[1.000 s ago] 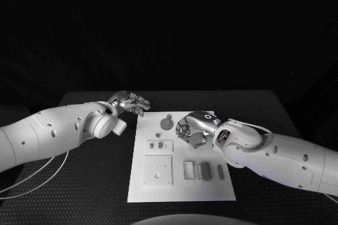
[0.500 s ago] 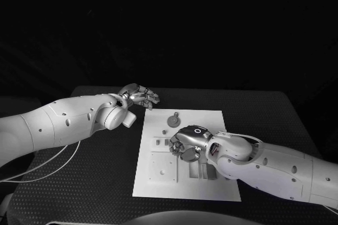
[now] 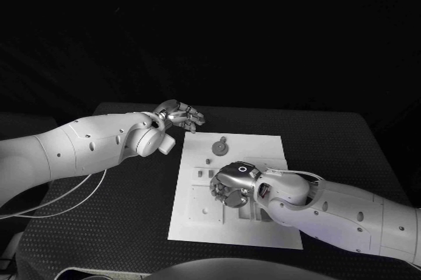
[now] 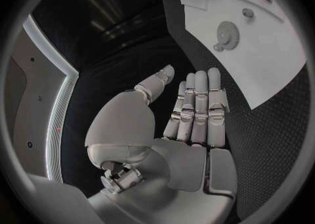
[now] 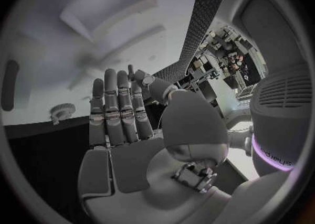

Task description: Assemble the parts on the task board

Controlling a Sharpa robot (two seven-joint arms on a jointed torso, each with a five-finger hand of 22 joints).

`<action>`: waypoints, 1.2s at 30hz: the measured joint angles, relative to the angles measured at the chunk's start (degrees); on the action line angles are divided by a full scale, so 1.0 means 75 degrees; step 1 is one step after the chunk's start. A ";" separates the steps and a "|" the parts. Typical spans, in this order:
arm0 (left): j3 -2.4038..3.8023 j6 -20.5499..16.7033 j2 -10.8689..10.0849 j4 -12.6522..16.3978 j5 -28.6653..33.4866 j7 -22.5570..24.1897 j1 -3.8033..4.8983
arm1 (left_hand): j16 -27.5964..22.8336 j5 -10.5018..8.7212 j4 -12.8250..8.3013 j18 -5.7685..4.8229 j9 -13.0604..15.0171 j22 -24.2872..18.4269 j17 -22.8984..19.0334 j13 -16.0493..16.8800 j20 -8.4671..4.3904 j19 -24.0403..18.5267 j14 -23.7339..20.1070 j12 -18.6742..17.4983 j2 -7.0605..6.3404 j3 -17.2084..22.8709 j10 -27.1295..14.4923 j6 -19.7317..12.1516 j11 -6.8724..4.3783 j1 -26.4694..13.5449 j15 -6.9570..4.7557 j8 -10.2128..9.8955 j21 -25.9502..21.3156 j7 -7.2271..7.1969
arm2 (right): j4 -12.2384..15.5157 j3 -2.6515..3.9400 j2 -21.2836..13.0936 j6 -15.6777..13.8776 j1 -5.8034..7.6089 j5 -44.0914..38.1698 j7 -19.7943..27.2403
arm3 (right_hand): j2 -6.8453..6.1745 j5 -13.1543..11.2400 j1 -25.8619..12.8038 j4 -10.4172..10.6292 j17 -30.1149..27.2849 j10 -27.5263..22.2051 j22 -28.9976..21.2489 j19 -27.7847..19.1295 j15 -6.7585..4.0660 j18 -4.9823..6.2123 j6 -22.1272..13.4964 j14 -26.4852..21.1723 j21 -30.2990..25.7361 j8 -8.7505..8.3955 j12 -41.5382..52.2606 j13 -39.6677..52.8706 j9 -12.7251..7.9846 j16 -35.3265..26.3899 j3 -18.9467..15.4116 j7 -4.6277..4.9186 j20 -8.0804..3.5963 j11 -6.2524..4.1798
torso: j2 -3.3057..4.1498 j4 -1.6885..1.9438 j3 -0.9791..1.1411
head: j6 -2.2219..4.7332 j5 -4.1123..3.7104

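Black textured worktop under a dark room; white task board lies at its middle. A small round gear-like part rests flat near the board's far edge; blocky recesses and small pieces sit nearer the robot.

Right hand hovers over the board's middle, on the near side of the gear. Wrist view shows its fingers straight, side by side, holding a small piece between thumb and forefinger tips.

Left hand hangs over bare worktop just beyond the board's far left corner, near the gear, apart from it. Fingers extended, empty.

Judgement: the gear looks light, rigid, smooth plastic, thin against the board, so apt to slide if pushed. Best pinched at opposite rim edges or by its small tab, lifted straight up.
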 measured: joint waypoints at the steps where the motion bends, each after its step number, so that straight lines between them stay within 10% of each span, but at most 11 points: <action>1: 0.0000 0.0000 0.0003 0.0001 0.0000 0.0001 0.0000 | 0.0000 0.0000 0.0000 -0.0001 0.0000 0.0000 0.0000 0.0001 0.0000 0.0000 0.0000 0.0000 0.0000 0.0000 0.0000 0.0000 0.0000 0.0000 0.0000 0.0000 0.0000 0.0000 | -0.0007 -0.0005 0.0001 0.0014 -0.0002 -0.0021 -0.0003 | 0.0000 0.0000 0.0000 0.0000 0.0000 0.0000 0.0000 0.0000 0.0000 0.0001 0.0000 0.0000 0.0000 0.0000 0.0000 0.0000 0.0003 0.0000 0.0000 0.0000 0.0000 0.0000 | 0.0000 -0.0001 0.0003 | -0.0012 0.0008; 36: 0.0000 0.0005 -0.0002 0.0025 0.0009 0.0003 0.0006 | 0.0001 0.0000 0.0000 -0.0079 0.0001 0.0000 0.0005 0.0012 0.0000 0.0000 -0.0010 0.0000 0.0000 0.0000 -0.0017 -0.0001 0.0017 0.0000 0.0010 0.0000 -0.0029 -0.0001 | -0.0072 -0.0048 0.0101 -0.0015 -0.0089 -0.0360 -0.0139 | 0.0000 0.0000 0.0000 0.0000 0.0032 0.0000 0.0014 0.0000 0.0000 0.0000 0.0000 0.0000 -0.0028 -0.0002 0.0001 -0.0001 0.0034 -0.0030 0.0000 0.0000 0.0000 0.0000 | -0.0004 -0.0009 -0.0001 | -0.0125 0.0141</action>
